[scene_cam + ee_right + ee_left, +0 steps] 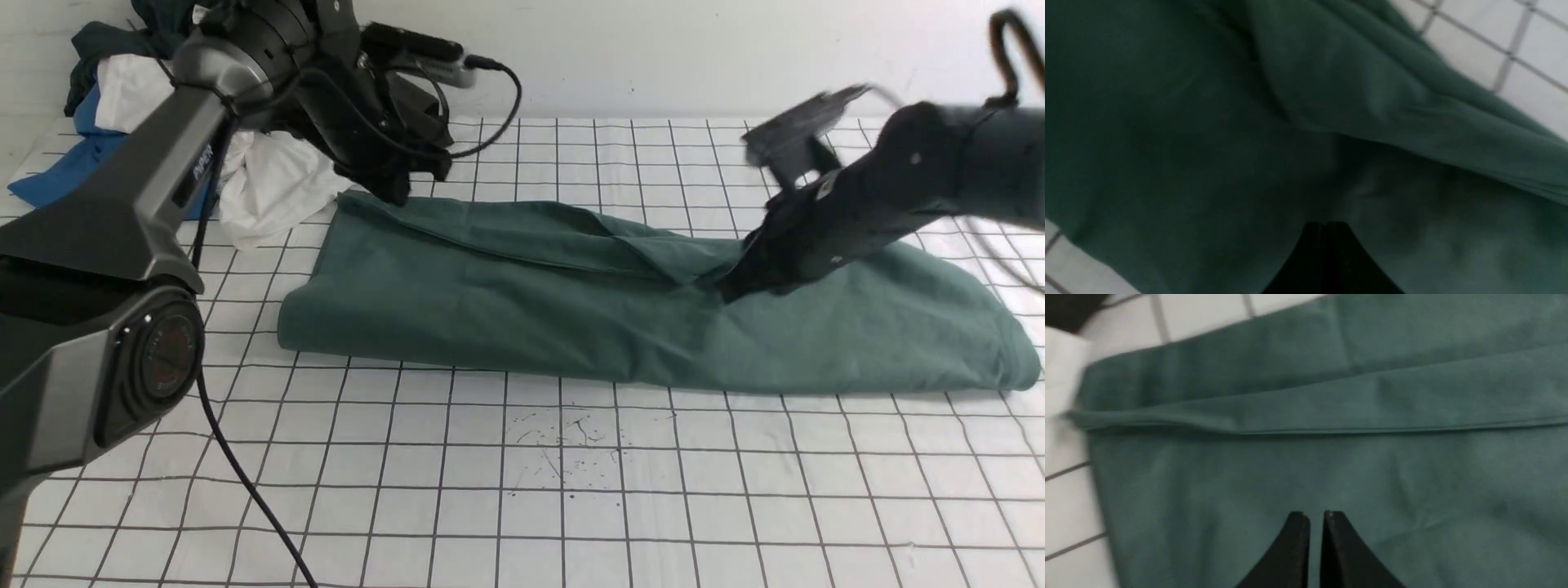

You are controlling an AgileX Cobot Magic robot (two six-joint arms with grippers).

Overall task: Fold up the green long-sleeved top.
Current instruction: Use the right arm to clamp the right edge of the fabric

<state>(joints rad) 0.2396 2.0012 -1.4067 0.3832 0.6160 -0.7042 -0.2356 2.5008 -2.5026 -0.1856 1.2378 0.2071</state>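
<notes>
Heap of white, blue and dark teal garments (269, 188) lay at far left, white grid-lined desk (490, 514), dark specks (567, 445) front centre, white wall (653, 49) behind.

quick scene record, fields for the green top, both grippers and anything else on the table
garment: muted sea-green cotton long-sleeved top, folded into a long band, lying flat
surface: white cloth with dark grid lines
left gripper: shut, tips over the top near its far left corner, nothing between them
right gripper: shut, tips above the fabric right of middle; cannot tell if it pinches any
other: pile of white, blue and dark clothes at far left, next to the top
</notes>
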